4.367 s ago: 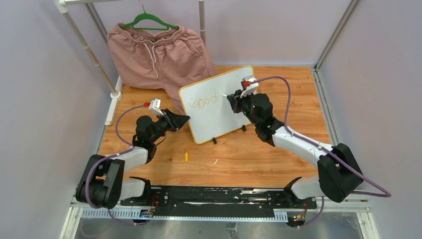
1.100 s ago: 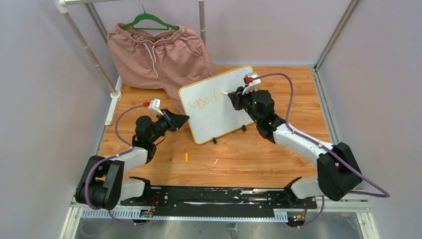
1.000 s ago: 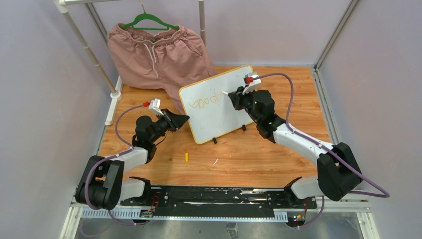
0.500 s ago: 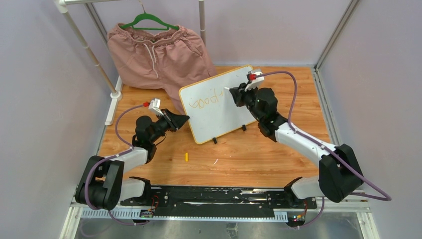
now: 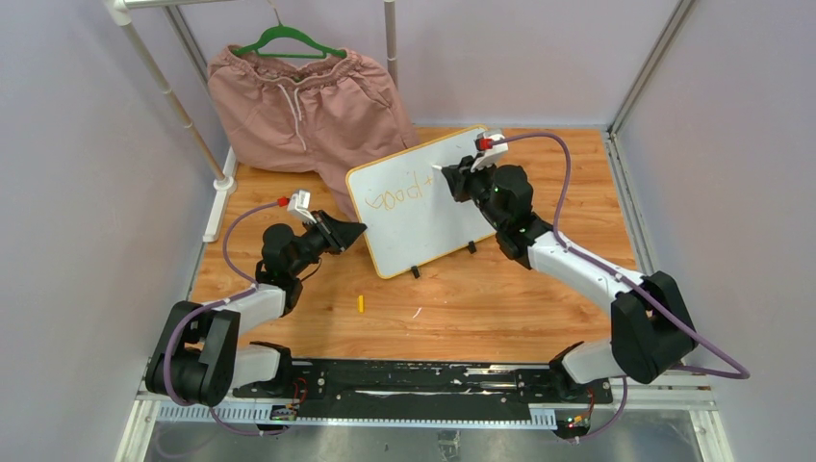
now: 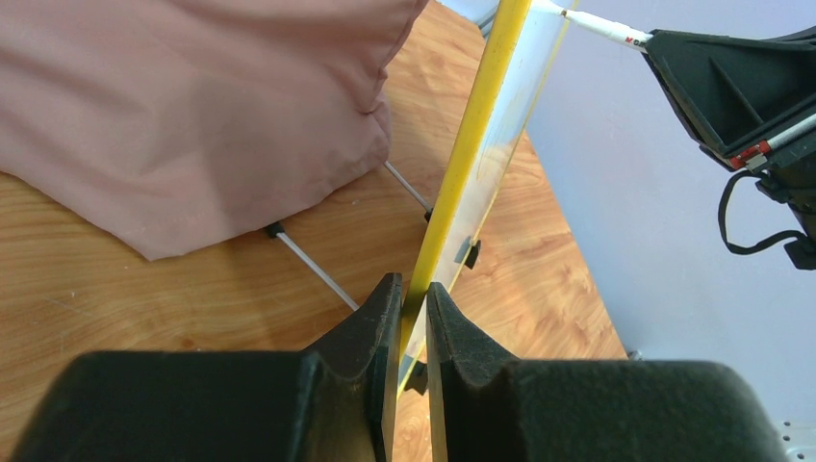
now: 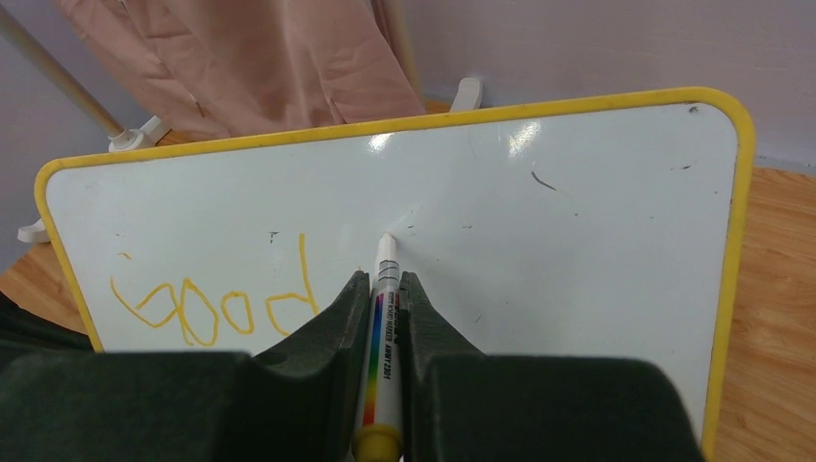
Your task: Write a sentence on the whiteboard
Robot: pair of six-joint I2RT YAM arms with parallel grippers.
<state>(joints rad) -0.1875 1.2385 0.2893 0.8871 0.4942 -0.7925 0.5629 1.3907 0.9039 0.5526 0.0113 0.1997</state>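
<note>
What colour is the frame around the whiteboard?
Yellow. The frame shows best in the right wrist view.

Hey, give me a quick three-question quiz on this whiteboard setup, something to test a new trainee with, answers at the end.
1. True or false: the left fingers are shut on the whiteboard's yellow edge.
2. What do the right fingers hold? A) a marker B) an eraser C) a cloth
3. Fill in: the only orange word on the board reads ____.
Key: 1 true; 2 A; 3 good.
</note>
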